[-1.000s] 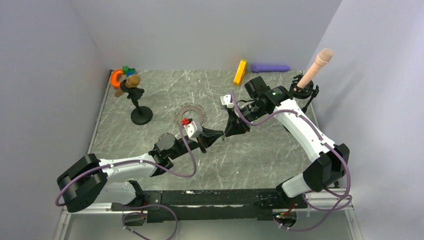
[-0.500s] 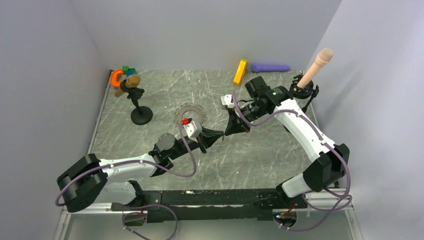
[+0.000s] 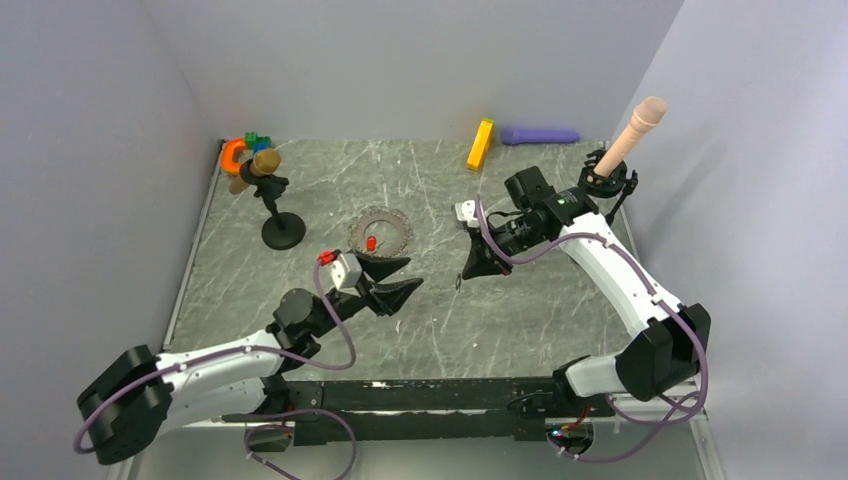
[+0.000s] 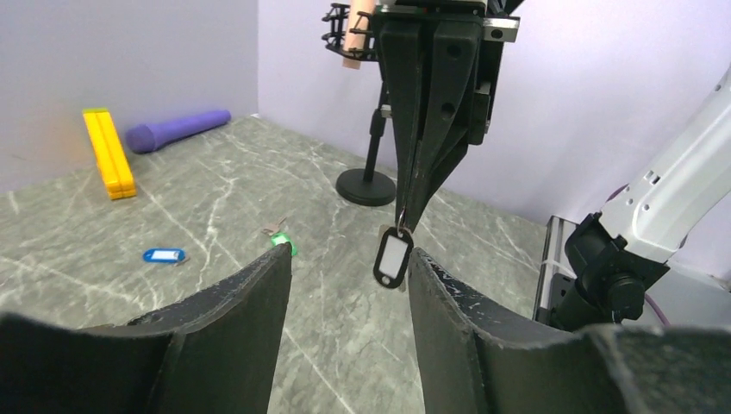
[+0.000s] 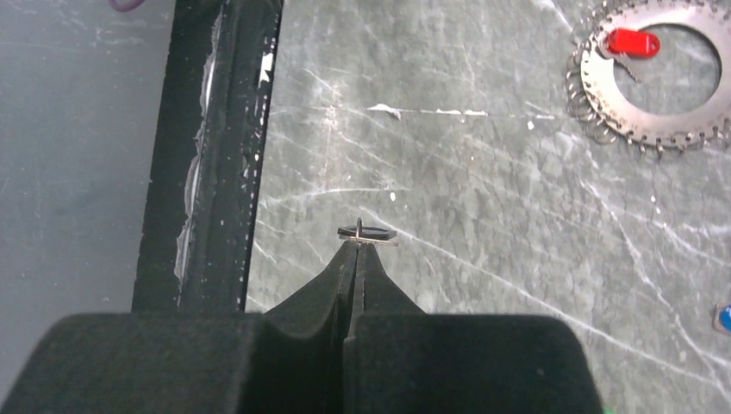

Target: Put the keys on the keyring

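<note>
Left hand (image 4: 349, 254): released, jaws about half spread, nothing between them; it has drawn back toward its base.
Right hand (image 4: 405, 220): clenched on the small ring of the black-rimmed key (image 4: 391, 259). The key hangs clear above the worktop (image 3: 520, 320), just beyond the left fingers.
Change: the hands were tip to tip and are now apart. Hand-over judged complete; the right carries the key alone.
Loose keys: blue key (image 4: 164, 255) and green key (image 4: 283, 244) lie flat, apart.
Keyring (image 3: 400, 223): flat, farther back. The red key (image 3: 370, 243) lies inside the loop; whether it is threaded cannot be told.
</note>
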Tool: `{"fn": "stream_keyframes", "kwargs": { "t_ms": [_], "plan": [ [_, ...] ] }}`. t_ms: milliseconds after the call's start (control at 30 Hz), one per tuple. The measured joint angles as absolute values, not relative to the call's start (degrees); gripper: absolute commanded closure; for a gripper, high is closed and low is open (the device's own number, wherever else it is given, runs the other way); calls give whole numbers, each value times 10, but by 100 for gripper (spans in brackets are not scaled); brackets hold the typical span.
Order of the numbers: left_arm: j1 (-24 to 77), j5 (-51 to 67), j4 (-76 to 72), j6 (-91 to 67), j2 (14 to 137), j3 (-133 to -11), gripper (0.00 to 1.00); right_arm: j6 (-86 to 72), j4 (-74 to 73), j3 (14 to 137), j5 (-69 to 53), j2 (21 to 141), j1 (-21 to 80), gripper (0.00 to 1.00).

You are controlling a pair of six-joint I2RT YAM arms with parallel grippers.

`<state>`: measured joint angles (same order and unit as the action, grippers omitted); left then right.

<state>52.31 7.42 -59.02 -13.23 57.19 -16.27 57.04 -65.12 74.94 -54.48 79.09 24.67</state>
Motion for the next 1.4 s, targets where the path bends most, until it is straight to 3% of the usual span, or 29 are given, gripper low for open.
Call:
{"fn": "stream_keyframes", "kwargs": {
  "t_ms": [633, 1067, 1400],
  "plan": [
    [519, 6, -479, -147, 375, -32, 43, 568, -580, 624, -424, 765, 188, 100],
    [519, -14, -435, -162, 300, -6, 43, 530, -489, 623, -323, 924, 227, 100],
    [519, -32, -380, -162, 220, -6, 42, 493, -455, 704, -272, 1034, 298, 100]
  ]
}}
